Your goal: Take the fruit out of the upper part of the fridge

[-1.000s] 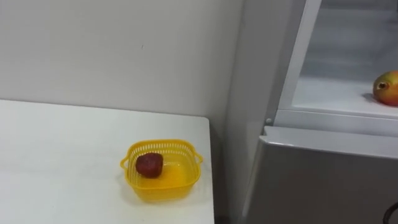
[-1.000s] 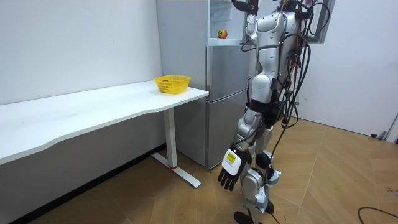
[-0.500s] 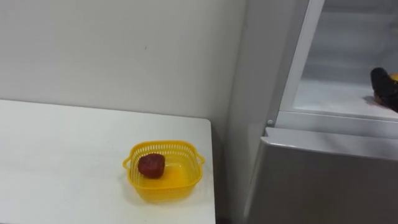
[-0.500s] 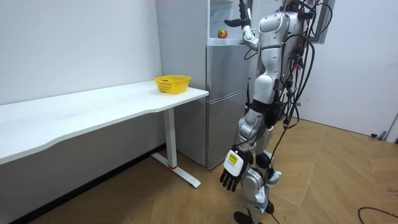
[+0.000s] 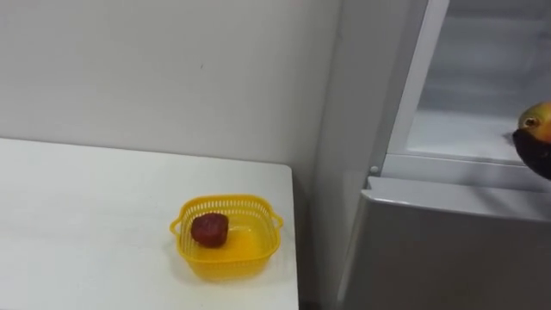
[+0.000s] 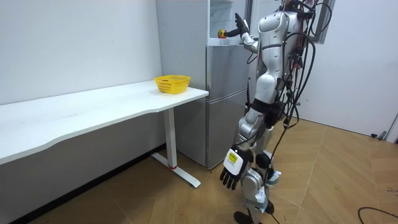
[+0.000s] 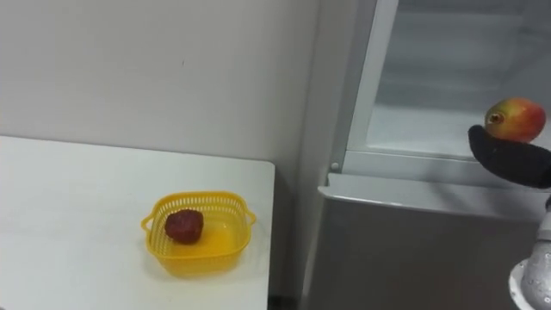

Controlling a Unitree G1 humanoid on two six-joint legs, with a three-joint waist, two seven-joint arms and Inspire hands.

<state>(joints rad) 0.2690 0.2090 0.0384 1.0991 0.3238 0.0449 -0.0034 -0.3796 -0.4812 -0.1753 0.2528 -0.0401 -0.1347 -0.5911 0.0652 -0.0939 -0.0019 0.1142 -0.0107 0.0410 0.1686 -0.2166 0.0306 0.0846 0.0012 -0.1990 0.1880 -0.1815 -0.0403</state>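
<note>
A red-and-yellow fruit (image 7: 515, 119) lies on the white shelf (image 7: 413, 129) of the open upper fridge compartment, near its front edge. My right hand (image 7: 514, 158) is dark and sits just below and in front of the fruit, covering its lower edge. In the room view the right hand (image 6: 239, 28) is raised to shelf height beside the fruit (image 6: 221, 33), fingers spread and open. Whether it touches the fruit I cannot tell. My left hand (image 6: 230, 172) hangs low by my leg with relaxed fingers.
A yellow basket (image 7: 200, 245) holding a dark red fruit (image 7: 183, 225) stands at the right end of the white table (image 5: 86, 224), next to the fridge. The lower fridge door (image 7: 413, 250) is shut. I stand upright facing the fridge.
My right hand has come down from the top of the fridge to shelf level. Half a second ago it hid the fruit; now it sits lower and the fruit shows above it.
</note>
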